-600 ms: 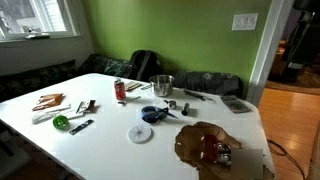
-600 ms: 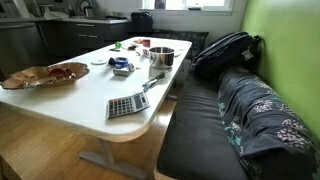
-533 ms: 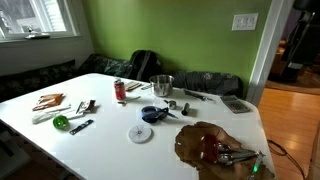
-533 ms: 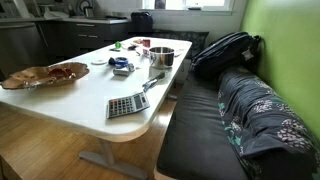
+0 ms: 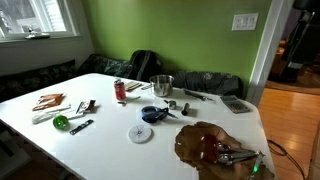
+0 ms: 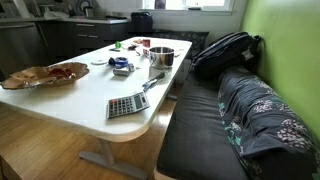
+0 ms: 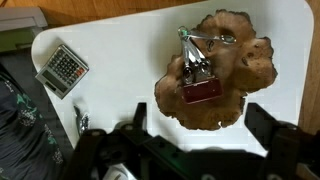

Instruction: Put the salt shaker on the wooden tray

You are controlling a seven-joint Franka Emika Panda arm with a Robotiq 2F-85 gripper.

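Your gripper (image 7: 200, 125) hangs high over the tray (image 7: 255, 65) with its jaws spread wide and nothing between them, so you have let go. What looks like a set of shiny metal measuring spoons lies on the tray's dark wood near its middle, touching a red block (image 7: 200, 91). Half a second back, an exterior view showed only a short dark lump beside the red thing on the tray; now a longer, pale metallic shape reaches out toward the tray's rim, and it has not shifted in the last instant. I take that to mean the shaker has settled where you dropped it and the task is as good as done. The tray sits at one end of a white table (image 5: 100, 150). A calculator (image 7: 62, 68) lies well apart from the tray near the table's edge. Farther from the tray are a white disc (image 5: 140, 133), a steel pot (image 5: 161, 85) and a red can (image 5: 120, 90). Beyond the table, far from the tray, rise a green wall (image 5: 170, 30) and a window (image 5: 35, 15). A dark bench (image 6: 210, 130) with a backpack (image 6: 225, 50) runs along the table's side, over a wooden floor (image 5: 295, 110).
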